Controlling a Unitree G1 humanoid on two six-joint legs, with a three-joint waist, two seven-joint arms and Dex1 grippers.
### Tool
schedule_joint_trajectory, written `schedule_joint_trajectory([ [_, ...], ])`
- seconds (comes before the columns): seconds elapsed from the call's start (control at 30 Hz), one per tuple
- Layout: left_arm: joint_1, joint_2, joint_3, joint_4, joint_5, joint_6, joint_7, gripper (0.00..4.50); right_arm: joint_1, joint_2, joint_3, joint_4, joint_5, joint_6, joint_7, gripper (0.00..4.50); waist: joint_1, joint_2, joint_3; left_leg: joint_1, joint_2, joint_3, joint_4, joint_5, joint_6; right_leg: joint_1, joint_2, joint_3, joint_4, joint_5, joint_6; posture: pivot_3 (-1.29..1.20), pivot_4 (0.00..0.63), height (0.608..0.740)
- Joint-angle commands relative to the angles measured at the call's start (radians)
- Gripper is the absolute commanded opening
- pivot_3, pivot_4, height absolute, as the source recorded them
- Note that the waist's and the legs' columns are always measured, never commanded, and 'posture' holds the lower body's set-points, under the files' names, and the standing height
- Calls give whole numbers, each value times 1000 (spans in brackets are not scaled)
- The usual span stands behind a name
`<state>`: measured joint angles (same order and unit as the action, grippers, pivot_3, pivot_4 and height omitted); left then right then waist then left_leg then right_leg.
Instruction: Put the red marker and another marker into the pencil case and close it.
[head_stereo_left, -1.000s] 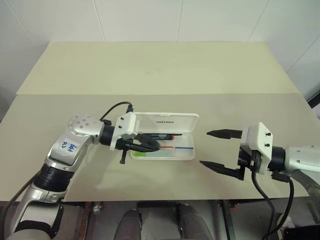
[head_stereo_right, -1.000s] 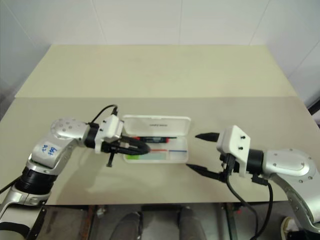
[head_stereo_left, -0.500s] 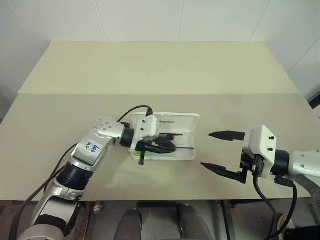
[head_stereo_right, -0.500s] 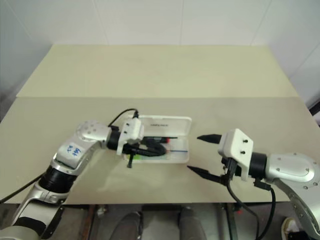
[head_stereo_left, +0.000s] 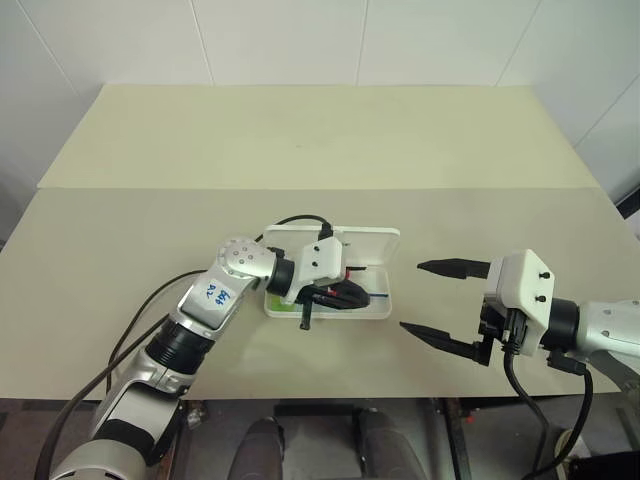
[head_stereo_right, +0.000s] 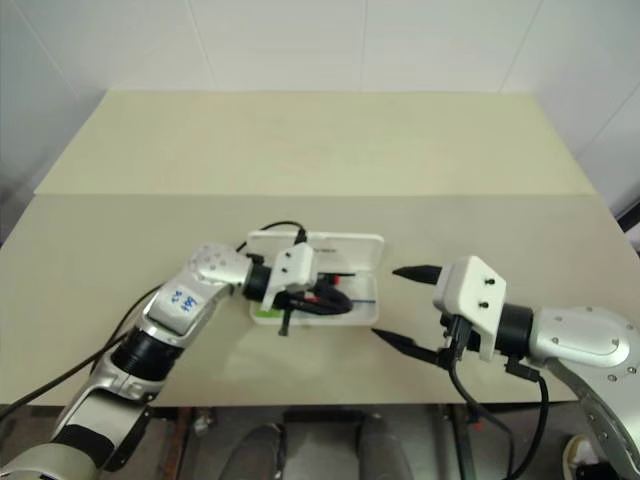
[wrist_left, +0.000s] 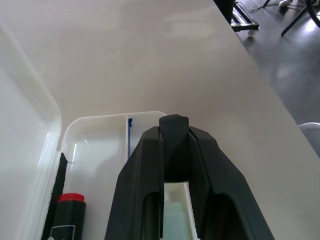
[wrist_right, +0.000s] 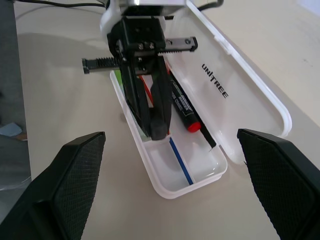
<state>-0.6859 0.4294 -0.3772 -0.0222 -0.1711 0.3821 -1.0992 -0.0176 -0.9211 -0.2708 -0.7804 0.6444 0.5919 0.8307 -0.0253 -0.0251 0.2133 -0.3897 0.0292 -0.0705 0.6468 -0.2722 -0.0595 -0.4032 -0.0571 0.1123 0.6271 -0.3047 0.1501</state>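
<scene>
While one pencil case (head_stereo_left: 335, 240) is lying open near the desk's (head_stereo_left: 300, 140) front edge, holding one red marker (wrist_right: 181, 108) and one green marker (head_stereo_left: 283, 305), the left gripper (wrist_right: 156, 125) is hovering inside it, nearly closed, gripping nothing visible; the right gripper (head_stereo_left: 438, 300) is spreading wide, empty.

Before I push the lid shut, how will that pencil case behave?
The pencil case looks like thin hard plastic, so it is probably light and apt to slide on the smooth table. Its open lid looks rigid, so it likely swings over as one piece.
</scene>
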Motion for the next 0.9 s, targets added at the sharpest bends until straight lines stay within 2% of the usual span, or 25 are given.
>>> schedule_joint_trajectory([
  [0.03,-28,-30,-19,3,23,-31,12,353,-14,7,-1,-31,19,-1,-17,4500,0,0,0,0,0,0,0,0,0,0,0,0,0,0,0,0,150,740],
  [0.47,-35,-76,-26,28,41,-16,19,353,-40,4,18,-34,33,7,-40,4500,0,0,0,1,0,0,0,0,0,1,0,0,0,0,0,0,150,740],
  [0.87,-29,-81,-28,46,66,-38,33,4360,-48,9,28,-36,37,13,-45,4500,0,0,0,1,0,0,0,0,0,1,0,0,0,0,0,0,150,740],
  [0.9,-29,-81,-28,46,67,-39,33,4434,-48,9,28,-37,37,14,-45,4500,0,0,0,1,0,0,0,0,0,1,0,0,0,0,0,0,150,740],
])
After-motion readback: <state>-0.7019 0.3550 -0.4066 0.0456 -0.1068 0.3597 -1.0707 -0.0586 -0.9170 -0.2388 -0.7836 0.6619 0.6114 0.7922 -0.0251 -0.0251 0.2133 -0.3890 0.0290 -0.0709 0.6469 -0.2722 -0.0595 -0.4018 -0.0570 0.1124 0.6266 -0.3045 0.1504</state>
